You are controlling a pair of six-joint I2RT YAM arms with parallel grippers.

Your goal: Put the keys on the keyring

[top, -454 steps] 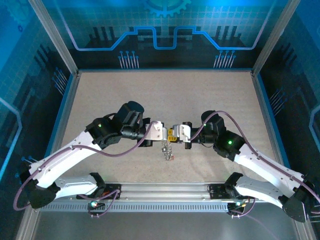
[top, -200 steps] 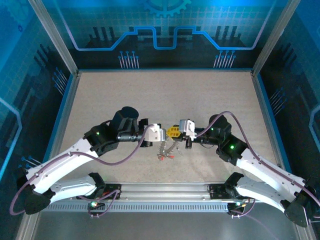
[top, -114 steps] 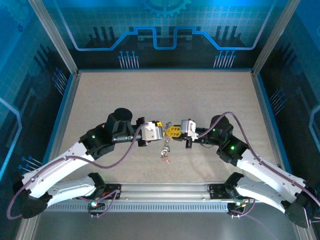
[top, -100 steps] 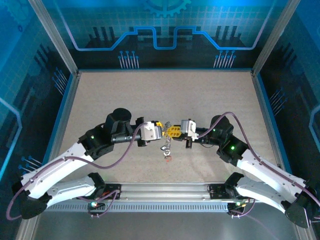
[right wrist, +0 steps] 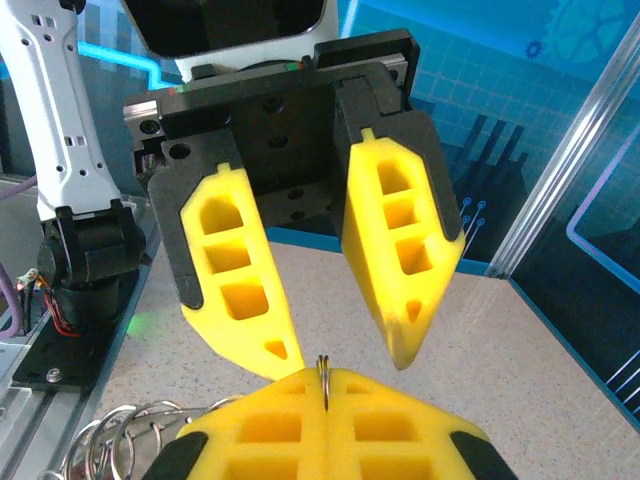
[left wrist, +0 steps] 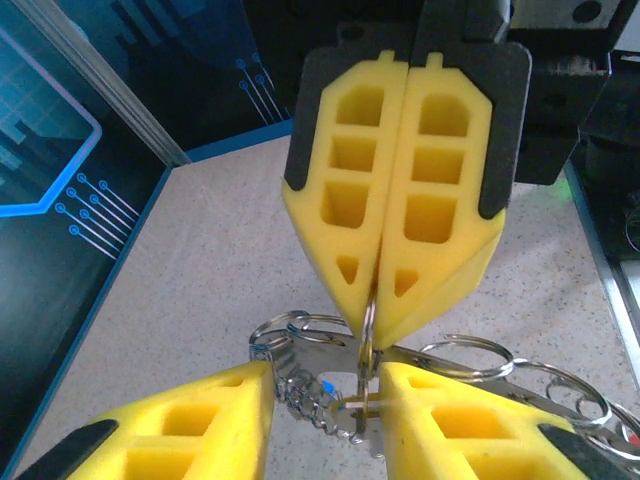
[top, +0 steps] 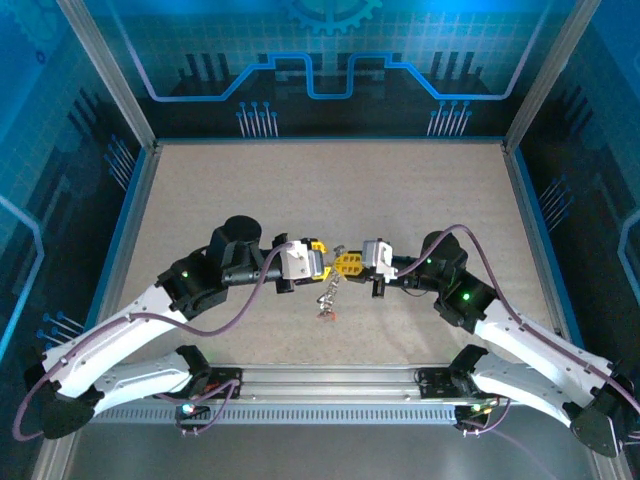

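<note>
Item inspected: keyring (left wrist: 301, 323). It is a silvery bunch of loops and chain-like links, hanging clear above the counter (top: 300, 190). A thin wire loop at its top is held edge-on.

Keys (top: 326, 311): they dangle at the bottom of the keyring. A red head shows in the top view and a blue speck in the left wrist view. They are too small to count.

Right gripper (right wrist: 323, 378): just to the right of the keyring. Its yellow fingers (left wrist: 345, 200) are pressed together and pinch the thin top loop, which stands up out of the seam between them.

Left gripper (top: 320, 258): just beside the keyring on the opposite side, facing the right gripper tip to tip. Its fingers (right wrist: 240, 280) are spread, one on either side of the pinched loop. Whether they touch the metal cannot be told.

Both arms converge on the keyring from the near edge of the counter.
</note>
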